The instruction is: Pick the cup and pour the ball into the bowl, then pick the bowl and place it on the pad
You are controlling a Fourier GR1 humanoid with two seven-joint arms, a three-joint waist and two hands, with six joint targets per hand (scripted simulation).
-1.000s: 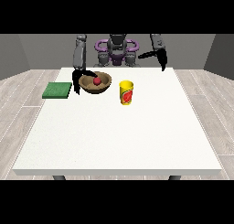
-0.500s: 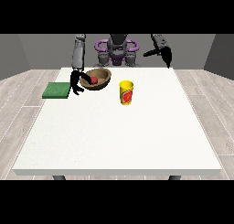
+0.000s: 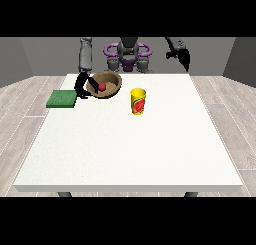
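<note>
The bowl [image 3: 106,84], holding the red ball [image 3: 101,87], is gripped at its rim by the hand at the view's left [image 3: 82,86], beside the green pad [image 3: 61,98]. The yellow cup [image 3: 138,101] stands upright nearby. The finger state of the raised hand at the view's right [image 3: 181,55] cannot be told.

Brown bowl [image 3: 106,85], upper left of centre in the frame, tilted so its opening faces the camera. Red ball [image 3: 101,87] sits inside it. Yellow cup [image 3: 138,101] with red marking stands upright, just right of and below the bowl, near but apart. Green flat pad [image 3: 61,98] lies at far left, on the table's left edge.
</note>
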